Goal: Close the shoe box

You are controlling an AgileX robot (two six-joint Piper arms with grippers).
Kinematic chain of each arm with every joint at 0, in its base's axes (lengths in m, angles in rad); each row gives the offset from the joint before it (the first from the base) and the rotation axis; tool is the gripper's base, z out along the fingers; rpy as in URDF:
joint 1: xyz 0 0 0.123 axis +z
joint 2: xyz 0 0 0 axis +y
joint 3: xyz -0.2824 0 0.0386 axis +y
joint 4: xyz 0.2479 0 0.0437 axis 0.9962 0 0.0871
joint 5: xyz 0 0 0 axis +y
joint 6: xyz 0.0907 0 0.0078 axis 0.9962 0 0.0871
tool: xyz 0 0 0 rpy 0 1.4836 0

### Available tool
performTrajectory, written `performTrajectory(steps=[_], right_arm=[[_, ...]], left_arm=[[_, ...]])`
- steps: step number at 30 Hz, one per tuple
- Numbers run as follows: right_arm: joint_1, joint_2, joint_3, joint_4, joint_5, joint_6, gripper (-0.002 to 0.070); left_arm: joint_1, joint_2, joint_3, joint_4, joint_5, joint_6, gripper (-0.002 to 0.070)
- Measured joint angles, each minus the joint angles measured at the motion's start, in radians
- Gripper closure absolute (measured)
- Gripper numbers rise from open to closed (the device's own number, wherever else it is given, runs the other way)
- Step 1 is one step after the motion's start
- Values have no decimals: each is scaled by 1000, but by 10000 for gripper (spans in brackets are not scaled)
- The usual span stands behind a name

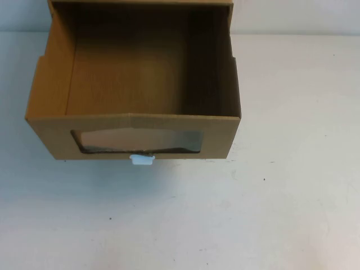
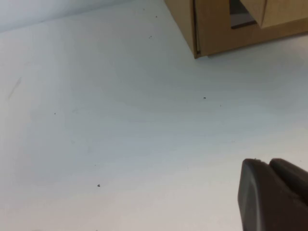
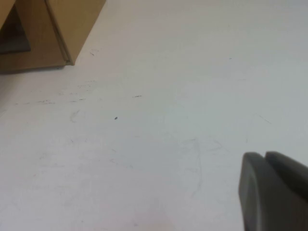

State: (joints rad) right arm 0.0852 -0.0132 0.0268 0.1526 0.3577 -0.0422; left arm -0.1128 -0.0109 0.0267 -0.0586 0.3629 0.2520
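Observation:
The shoe box [image 1: 135,121] is a brown cardboard drawer-style box at the back middle of the white table. Its drawer is slid out toward me and is empty inside. The front has a clear window [image 1: 138,140] with a small white pull tab [image 1: 142,160] below it. Neither gripper shows in the high view. My left gripper [image 2: 267,164] is shut and empty, low over bare table, with the box's corner [image 2: 216,29] far ahead. My right gripper [image 3: 264,156] is shut and empty, also apart from the box [image 3: 62,24].
The white tabletop [image 1: 180,219] spreads in front of the box and to both sides. The box's outer sleeve [image 1: 140,3] lies at the far edge against a pale wall.

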Motion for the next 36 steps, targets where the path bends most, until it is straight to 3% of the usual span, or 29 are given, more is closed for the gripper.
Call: performTrajectory(steps=[36], right_arm=[[0, 0, 0, 0, 0, 0, 687]], left_arm=[[0, 0, 0, -48, -34, -48, 677]])
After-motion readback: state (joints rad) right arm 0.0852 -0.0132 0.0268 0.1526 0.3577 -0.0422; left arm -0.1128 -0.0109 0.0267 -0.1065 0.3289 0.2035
